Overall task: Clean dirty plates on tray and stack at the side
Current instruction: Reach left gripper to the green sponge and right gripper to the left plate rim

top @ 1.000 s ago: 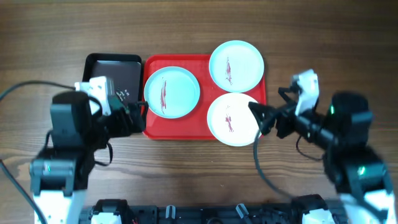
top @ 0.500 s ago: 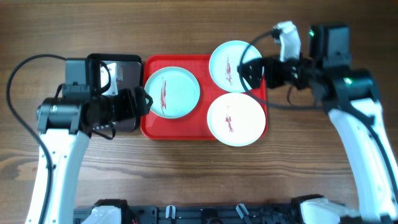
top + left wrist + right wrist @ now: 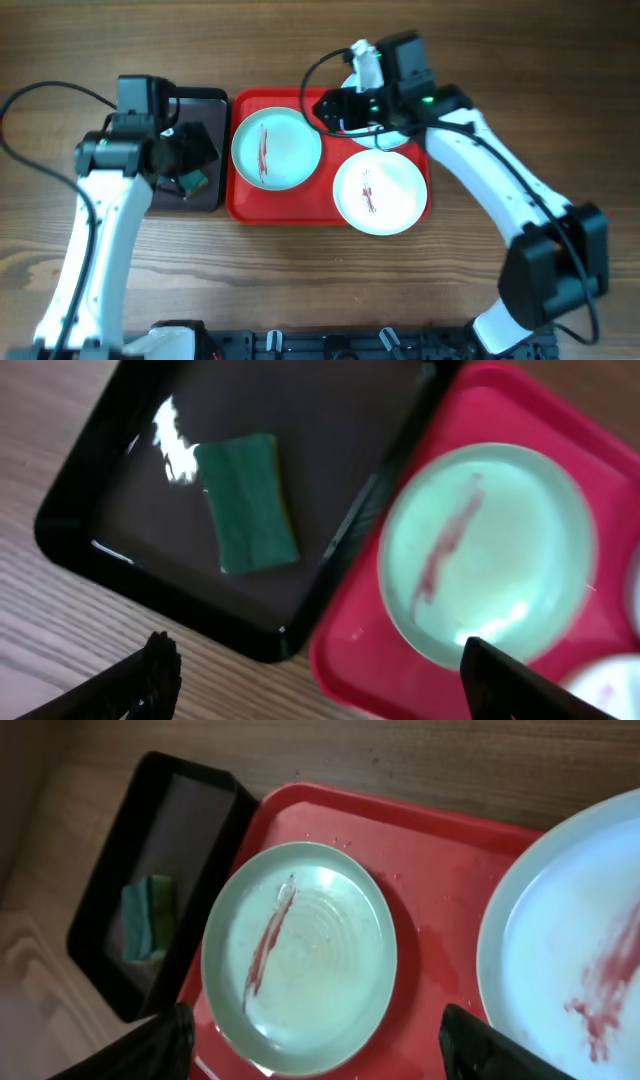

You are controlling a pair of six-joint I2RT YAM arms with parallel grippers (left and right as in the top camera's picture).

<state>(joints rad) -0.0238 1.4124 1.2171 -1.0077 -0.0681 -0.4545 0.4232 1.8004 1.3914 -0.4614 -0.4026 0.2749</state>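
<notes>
- The left tool (image 3: pixel 318 668) has its two fingers spread wide with nothing between them. It hangs over the spot where two trays lie side by side.
- The narrow, black-rimmed dark brown tray (image 3: pixel 80 545) stretches ahead of the left tool, toward the finger at the left of the wrist view.
- A green rectangular sponge (image 3: pixel 247 503) lies flat inside the dark brown tray, ahead of the left tool and clear of both fingers.
- The large rectangular red plastic tray (image 3: pixel 345 660), with rounded corners and a raised rim, lies ahead of the left tool toward its other finger, just beside the dark brown tray.
- A round, shallow pale aqua plate (image 3: pixel 490 555) with a thin red streak across its centre sits on the red plastic tray. It is ahead of the left tool on that same side.
- The right tool (image 3: pixel 320 1035) also has its fingers wide apart and empty, and it hangs above the red plastic tray.
- From the right tool, the pale aqua plate lies straight ahead, roughly centred between the two fingers.
- A third plate (image 3: pixel 570 920), pale with a red smear, lies close to the right tool on the side of the finger at the right of the wrist view. The overhead view shows the right arm covering most of it.
- A round white plate (image 3: pixel 380 192) with red streaks sits on the red plastic tray, apart from the right tool on the side toward the robot's base. Its edge reaches over the tray's rim.
- Both trays rest on the brown wooden table (image 3: pixel 320 290).
</notes>
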